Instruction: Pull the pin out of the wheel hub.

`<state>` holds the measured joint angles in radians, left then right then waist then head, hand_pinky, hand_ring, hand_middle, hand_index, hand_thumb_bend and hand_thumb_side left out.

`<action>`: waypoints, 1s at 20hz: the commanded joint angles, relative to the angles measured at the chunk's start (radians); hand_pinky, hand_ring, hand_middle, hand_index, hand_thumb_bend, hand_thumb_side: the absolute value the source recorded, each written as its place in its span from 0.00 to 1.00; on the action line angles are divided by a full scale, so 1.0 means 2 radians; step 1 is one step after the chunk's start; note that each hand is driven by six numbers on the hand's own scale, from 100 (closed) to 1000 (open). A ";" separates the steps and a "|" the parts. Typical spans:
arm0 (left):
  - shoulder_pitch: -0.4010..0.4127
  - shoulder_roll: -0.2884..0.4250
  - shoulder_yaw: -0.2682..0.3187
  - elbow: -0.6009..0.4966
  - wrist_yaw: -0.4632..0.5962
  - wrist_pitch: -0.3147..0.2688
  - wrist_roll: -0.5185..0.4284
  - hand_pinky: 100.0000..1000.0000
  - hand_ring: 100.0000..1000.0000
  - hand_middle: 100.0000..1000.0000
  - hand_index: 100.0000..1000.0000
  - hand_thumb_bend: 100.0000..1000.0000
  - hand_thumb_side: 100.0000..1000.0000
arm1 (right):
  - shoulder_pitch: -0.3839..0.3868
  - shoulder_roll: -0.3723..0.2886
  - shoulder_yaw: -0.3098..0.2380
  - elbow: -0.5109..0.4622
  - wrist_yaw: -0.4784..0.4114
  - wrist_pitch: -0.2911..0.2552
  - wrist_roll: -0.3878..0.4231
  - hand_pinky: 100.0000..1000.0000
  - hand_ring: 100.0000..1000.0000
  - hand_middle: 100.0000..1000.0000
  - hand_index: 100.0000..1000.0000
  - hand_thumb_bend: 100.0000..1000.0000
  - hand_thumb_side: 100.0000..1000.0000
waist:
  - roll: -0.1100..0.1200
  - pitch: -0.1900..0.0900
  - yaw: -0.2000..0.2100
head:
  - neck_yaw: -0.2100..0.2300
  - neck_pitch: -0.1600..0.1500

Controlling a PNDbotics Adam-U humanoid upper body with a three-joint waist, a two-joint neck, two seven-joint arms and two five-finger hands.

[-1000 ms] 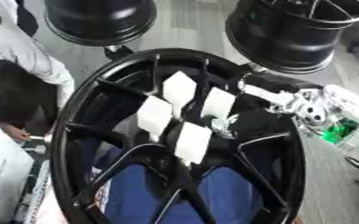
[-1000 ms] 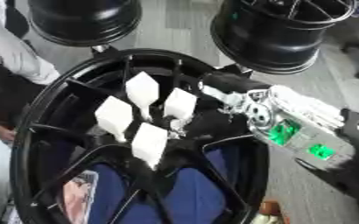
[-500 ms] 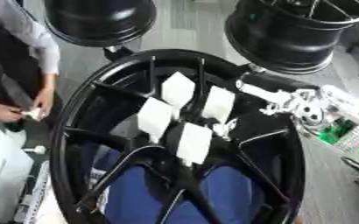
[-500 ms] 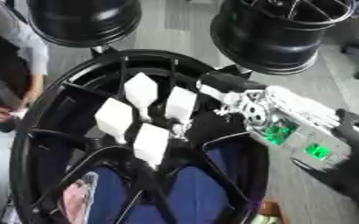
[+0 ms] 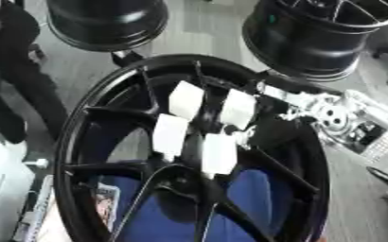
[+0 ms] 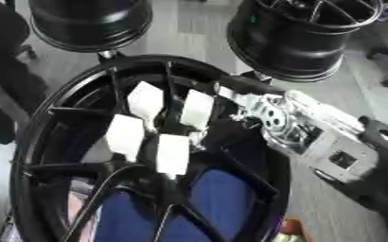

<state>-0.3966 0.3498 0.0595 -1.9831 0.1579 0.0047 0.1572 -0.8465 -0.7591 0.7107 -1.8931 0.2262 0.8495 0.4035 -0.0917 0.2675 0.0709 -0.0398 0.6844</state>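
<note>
The right robot hand (image 6: 260, 111) reaches over the wheel hub's (image 5: 81, 142) right rim. Four white blocks (image 5: 187, 99) cluster just left of it at the centre. Two more wheels (image 5: 106, 23) stand behind.

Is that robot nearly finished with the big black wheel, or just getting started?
Early days, it seems. Done: the right hand has reached across the wheel hub rim to its centre. In hand: it sits beside the four white blocks there. Left: the pull itself. I can't make out the pin or whether it is gripped.
</note>
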 commanded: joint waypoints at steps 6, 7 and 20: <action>-0.002 0.004 0.002 -0.008 0.000 0.002 -0.001 0.65 0.71 0.46 0.79 0.00 0.69 | -0.028 -0.093 -0.053 -0.051 -0.018 0.029 0.027 0.78 0.70 0.43 0.52 0.00 0.21 | 0.000 -0.019 -0.007 | 0.001 -0.007; -0.003 0.003 0.002 -0.008 0.000 0.002 -0.001 0.65 0.71 0.47 0.79 0.00 0.69 | -0.029 -0.102 -0.063 -0.052 -0.019 0.029 0.027 0.78 0.70 0.43 0.52 0.00 0.21 | -0.001 -0.020 -0.008 | 0.000 -0.009; -0.008 0.013 0.008 -0.008 -0.009 0.000 0.006 0.65 0.71 0.46 0.79 0.00 0.69 | 0.158 -0.283 -0.267 -0.053 -0.062 0.029 -0.067 0.79 0.72 0.47 0.55 0.00 0.20 | 0.000 -0.016 -0.019 | 0.018 -0.021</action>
<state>-0.3961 0.3511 0.0658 -1.9831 0.1437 0.0055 0.1645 -0.5238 -1.2482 0.2408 -1.9890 0.1240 0.8916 0.2891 -0.0945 0.2514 0.0317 -0.0108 0.6579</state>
